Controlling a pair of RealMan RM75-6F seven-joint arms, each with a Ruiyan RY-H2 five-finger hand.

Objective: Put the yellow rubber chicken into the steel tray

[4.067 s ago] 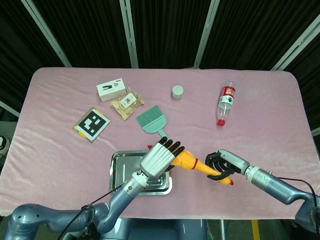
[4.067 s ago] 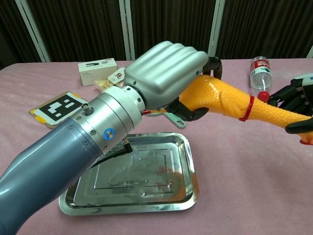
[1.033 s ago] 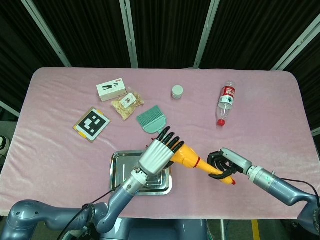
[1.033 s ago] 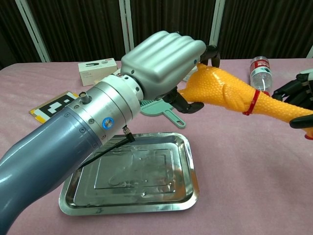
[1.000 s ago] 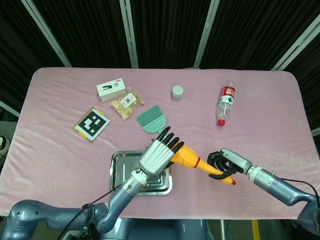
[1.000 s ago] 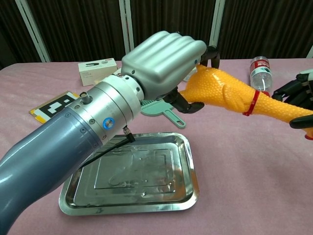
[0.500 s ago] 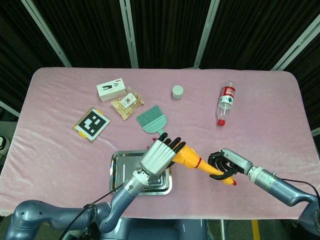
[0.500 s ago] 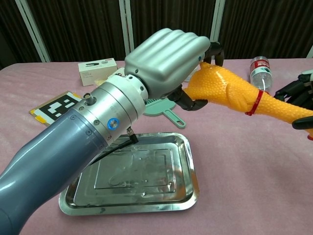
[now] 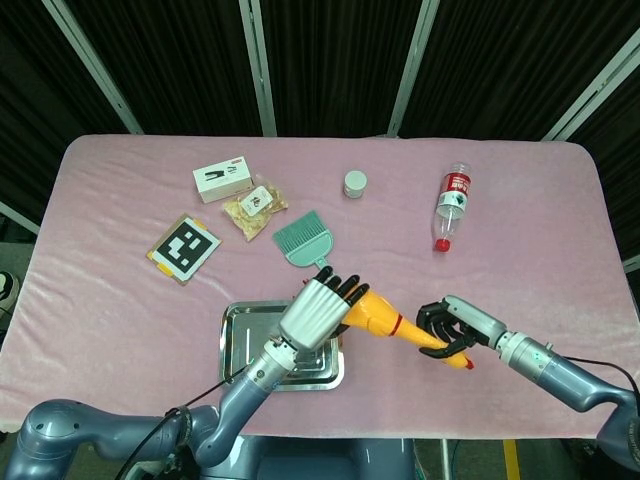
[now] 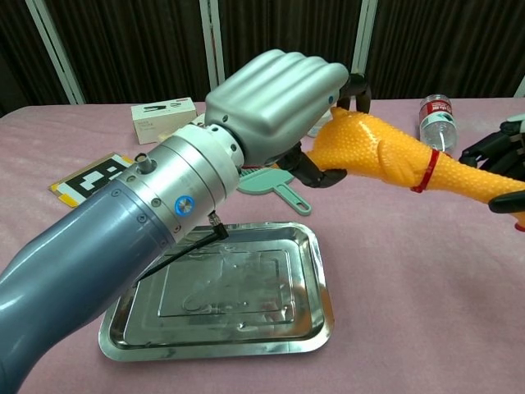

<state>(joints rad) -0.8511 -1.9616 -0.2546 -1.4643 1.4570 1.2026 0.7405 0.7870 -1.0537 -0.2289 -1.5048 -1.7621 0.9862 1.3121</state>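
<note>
1. Two hands held the chicken (image 9: 385,322) at once, above the pink table (image 9: 520,270) and just right of the tray (image 9: 235,345).
2. The left hand (image 9: 318,310) gripped the fat body end, its dark fingers (image 10: 316,174) curled under and around it; in the chest view the silver back of that hand (image 10: 275,98) hid the legs.
3. The right hand (image 9: 445,325) held the thin neck end, with the chicken's red-tipped head poking out past its fingers.
4. The chicken (image 10: 394,160) stretched nearly level between the hands, a red band around its neck.
5. The tray (image 10: 316,316) lay flat and held nothing; it sat below the left forearm.
6. A teal brush (image 9: 303,242) lay just beyond the tray.
7. A marker card (image 9: 185,248), a white box (image 9: 222,178) and a snack bag (image 9: 255,208) lay at the far left.
8. A small jar (image 9: 354,183) stood mid-table at the back, and a bottle (image 9: 450,203) lay on its side to the right of it.
</note>
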